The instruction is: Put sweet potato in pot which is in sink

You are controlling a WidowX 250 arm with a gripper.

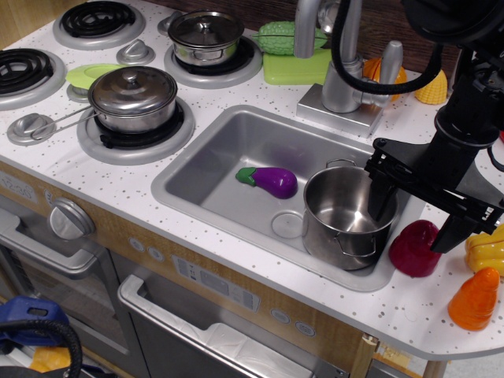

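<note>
The sweet potato (415, 248), a glossy dark red lumpy toy, lies on the white counter just right of the sink (228, 142). The tall steel pot (346, 216) stands empty in the sink's front right corner. My gripper (413, 216) hangs open above the gap between pot and sweet potato. Its left finger reaches over the pot's right rim. Its right finger stands beside the sweet potato's right side. It holds nothing.
A purple eggplant (272, 181) lies in the sink by the round drain (287, 225). The faucet (342, 55) stands behind the sink. An orange cone toy (475, 299) and a yellow toy (486, 250) lie at the right. Two lidded pots (134, 96) sit on the stove burners.
</note>
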